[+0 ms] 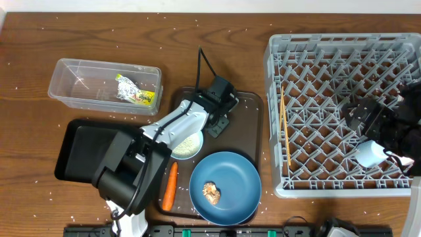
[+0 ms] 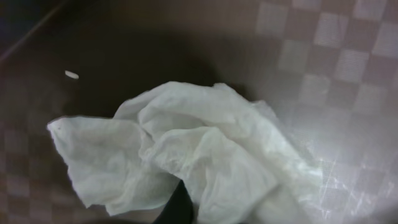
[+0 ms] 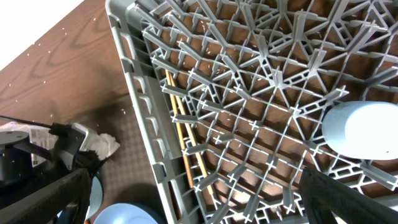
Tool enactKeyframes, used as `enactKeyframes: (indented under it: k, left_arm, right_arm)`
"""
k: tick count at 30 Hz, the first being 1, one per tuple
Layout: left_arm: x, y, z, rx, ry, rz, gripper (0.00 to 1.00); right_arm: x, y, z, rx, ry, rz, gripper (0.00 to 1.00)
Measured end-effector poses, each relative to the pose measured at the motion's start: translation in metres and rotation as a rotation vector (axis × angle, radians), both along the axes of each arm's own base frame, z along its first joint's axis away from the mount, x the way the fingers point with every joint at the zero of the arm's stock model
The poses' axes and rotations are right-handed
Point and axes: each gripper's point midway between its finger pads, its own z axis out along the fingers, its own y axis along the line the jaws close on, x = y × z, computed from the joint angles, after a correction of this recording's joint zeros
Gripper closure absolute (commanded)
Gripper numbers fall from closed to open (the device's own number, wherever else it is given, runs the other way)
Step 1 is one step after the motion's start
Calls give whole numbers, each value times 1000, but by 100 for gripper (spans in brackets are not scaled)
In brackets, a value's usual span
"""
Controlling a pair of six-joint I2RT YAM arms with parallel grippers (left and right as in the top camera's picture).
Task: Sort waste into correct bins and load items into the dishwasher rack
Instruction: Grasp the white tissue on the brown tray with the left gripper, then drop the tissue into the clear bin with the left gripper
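My left gripper [image 1: 218, 122] is down on the brown serving tray, shut on the crumpled white paper [image 2: 205, 155], with a dark fingertip [image 2: 180, 208] showing through the folds. The paper also shows in the right wrist view [image 3: 102, 144]. My right gripper [image 3: 199, 183] is open and empty over the grey dishwasher rack [image 1: 342, 189], beside the light-blue cup [image 1: 368, 153] lying in it. The blue plate [image 1: 233, 181] holds a brown food lump [image 1: 211, 191]. The carrot [image 1: 170, 185] and pale bowl [image 1: 189, 145] lie on the serving tray. The pinkish-white cup is in the rack, partly hidden by my right gripper.
The clear tub [image 1: 79, 84] at the back left holds the yellow-green wrapper [image 1: 136, 92]. The black tray [image 1: 79, 153] lies partly under my left arm. Yellow chopsticks [image 1: 285, 128] lie in the rack. Rice grains are scattered over the table.
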Motion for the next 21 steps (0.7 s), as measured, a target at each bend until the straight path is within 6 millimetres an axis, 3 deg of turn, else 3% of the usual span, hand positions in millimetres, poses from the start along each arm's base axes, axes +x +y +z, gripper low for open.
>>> enactKeyframes:
  k: [4, 6, 9, 12, 14, 16, 18, 19, 20, 21]
  left_arm:
    - [-3, 6, 16, 7, -5, 33, 94]
    - [8, 13, 40, -4, -73, 97, 94]
    - [35, 38, 99, -46, -236, 261, 94]
    - [63, 87, 158, -99, -398, 470, 94]
    - [78, 132, 182, -119, -475, 631, 93]
    - [88, 173, 188, -118, -507, 768, 94]
    - [97, 208, 178, -124, -496, 873, 93]
    - [101, 219, 171, -131, -483, 900, 86]
    - [103, 229, 161, -140, -457, 932, 70]
    - [104, 237, 152, -144, -431, 952, 43]
  right_arm:
    - [0, 0, 0, -4, 0, 6, 1]
    - [0, 0, 0, -6, 0, 9, 1]
    - [0, 0, 0, -8, -1, 11, 1]
    - [0, 0, 0, -8, -1, 12, 1]
    - [0, 0, 0, -8, -1, 12, 1]
    - [0, 0, 0, -8, -1, 12, 1]
    - [0, 0, 0, -9, -1, 12, 1]
    - [0, 0, 0, -9, -1, 12, 1]
    - [0, 0, 0, -8, 0, 12, 1]
    - [-1, 0, 0, -8, 1, 12, 1]
